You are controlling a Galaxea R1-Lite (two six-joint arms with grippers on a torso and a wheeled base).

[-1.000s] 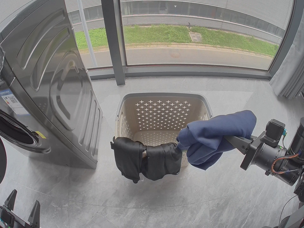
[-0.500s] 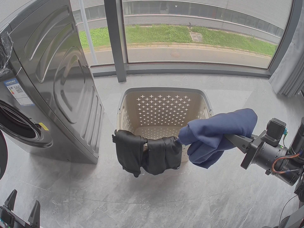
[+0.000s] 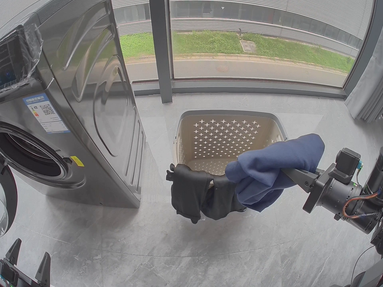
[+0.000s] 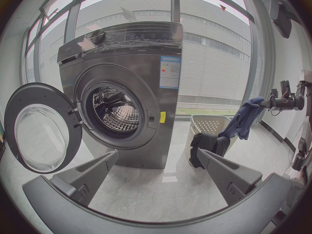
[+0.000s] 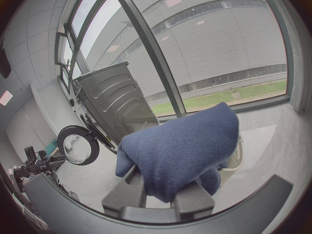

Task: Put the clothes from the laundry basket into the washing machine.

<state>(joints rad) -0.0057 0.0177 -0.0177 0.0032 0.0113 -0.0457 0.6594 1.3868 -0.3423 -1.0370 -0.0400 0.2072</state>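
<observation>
A grey washing machine stands at the left, its round door swung open and the steel drum bare inside. The beige laundry basket sits on the floor to its right. A black garment hangs over the basket's near rim. My right gripper is shut on a blue garment, held in the air above the basket's near right corner. The blue garment drapes over the right gripper. My left gripper is open and empty, low in front of the machine.
A glass window wall with a dark pillar runs behind the basket. A grey curtain hangs at the far right. Bare grey floor lies between me, the machine and the basket.
The head view has swung left: the machine's front and the basket now sit further right in the picture. The right gripper still holds the blue garment in the same pose. The left gripper is unchanged.
</observation>
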